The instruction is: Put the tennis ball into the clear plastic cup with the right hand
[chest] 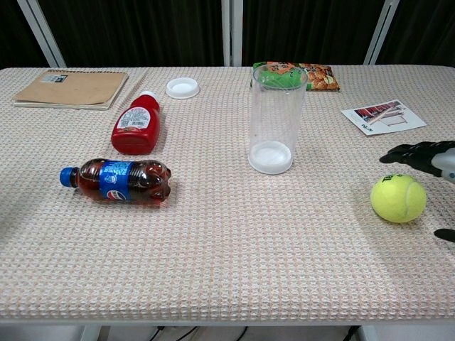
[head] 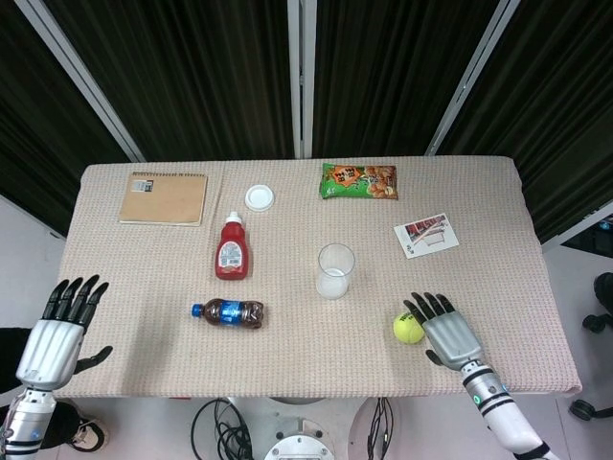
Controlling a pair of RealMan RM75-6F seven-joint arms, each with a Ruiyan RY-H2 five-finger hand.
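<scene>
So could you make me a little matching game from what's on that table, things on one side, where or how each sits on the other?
Things:
1. tennis ball
2. clear plastic cup
3. cola bottle
4. white lid

States:
A. lying on its side
B. standing upright, empty
C. right beside the right robot hand
D. lying between notebook and snack bag

Pairs: 1-C, 2-B, 3-A, 4-D
</scene>
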